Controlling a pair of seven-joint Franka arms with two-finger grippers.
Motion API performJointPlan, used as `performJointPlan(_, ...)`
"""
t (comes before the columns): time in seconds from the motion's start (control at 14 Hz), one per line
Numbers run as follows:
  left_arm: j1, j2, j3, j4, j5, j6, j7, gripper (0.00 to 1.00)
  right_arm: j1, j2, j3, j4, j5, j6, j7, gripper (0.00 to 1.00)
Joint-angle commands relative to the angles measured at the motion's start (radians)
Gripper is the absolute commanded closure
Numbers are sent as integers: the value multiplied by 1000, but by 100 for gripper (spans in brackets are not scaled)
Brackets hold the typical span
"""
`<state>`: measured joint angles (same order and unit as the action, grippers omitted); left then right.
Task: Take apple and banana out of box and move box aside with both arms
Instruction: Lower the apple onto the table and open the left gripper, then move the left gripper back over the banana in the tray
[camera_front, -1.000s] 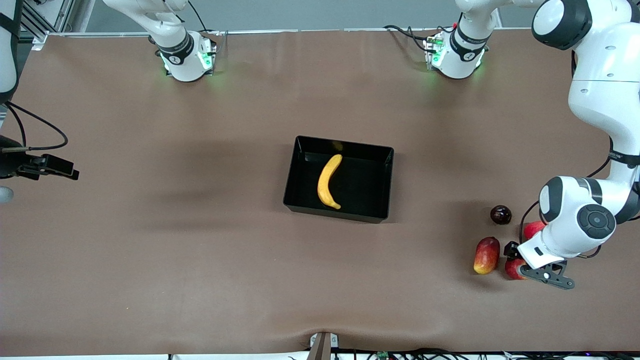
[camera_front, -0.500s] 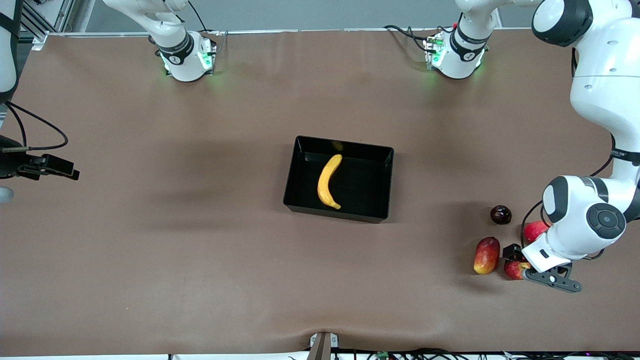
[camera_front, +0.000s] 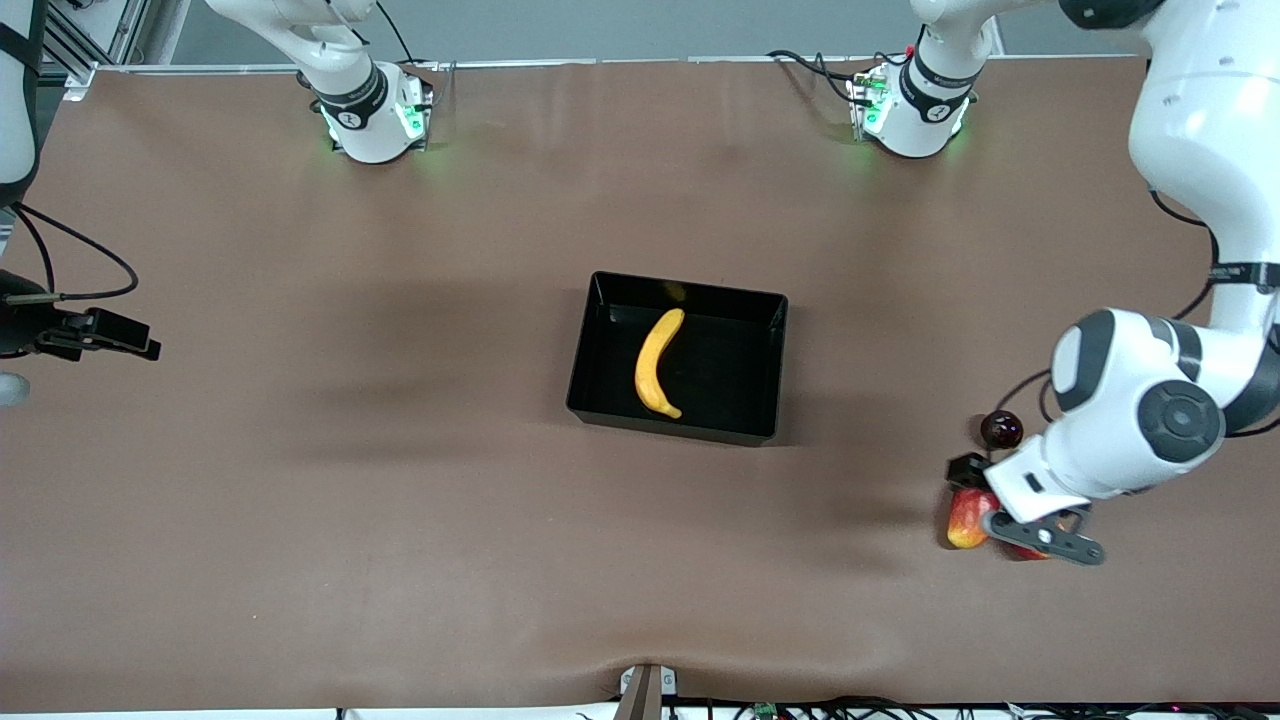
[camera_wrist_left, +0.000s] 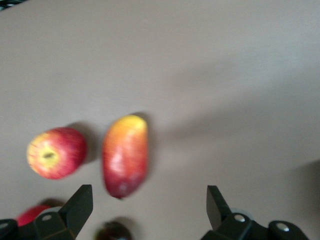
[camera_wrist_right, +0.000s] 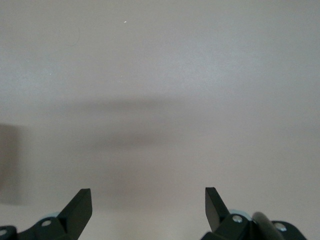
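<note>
Nearest the front camera, along the table's edge, runs a strip of cables and a small metal bracket (camera_front: 647, 690). Brown matte covering spreads over the whole table (camera_front: 400, 520), faintly creased and shadowed. Toward the left arm's end, the left gripper (camera_wrist_left: 149, 210) hangs with its fingers spread wide and empty over a cluster of fruit: the apple (camera_wrist_left: 56, 152), red with yellow streaks, lies just beside the mango (camera_wrist_left: 125, 154), and a dark round fruit (camera_front: 1001, 428) sits farther back. At the table's middle rests the glossy black box (camera_front: 605, 400), with the banana (camera_front: 657, 363) lying inside it. Over bare table at the other end, the right gripper (camera_wrist_right: 149, 207) waits, fingers likewise spread and empty. Farthest back stand the 2 arm bases, glowing green, before a grey wall.
</note>
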<state>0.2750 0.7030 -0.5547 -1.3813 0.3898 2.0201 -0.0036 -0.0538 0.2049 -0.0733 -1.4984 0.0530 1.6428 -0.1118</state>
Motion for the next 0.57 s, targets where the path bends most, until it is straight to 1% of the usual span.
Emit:
performJointPlan(0.0,-17,-66,-57,-70,-11,-53,-122,0,0,7,3,21,10,-9,14,0)
performJointPlan(0.07,-37,-77,-76,-94,-8,-54,-178,0,0,5,3,21,10,-9,14,0)
performJointPlan(0.21,-115,-91,-85,-133,1,-54,-322,0,0,7,3,21,10,-9,18,0)
performJointPlan(0.5,-318,-67,-83,-134,40,-44,-588,0,2,7,3,21,10,-9,23,0)
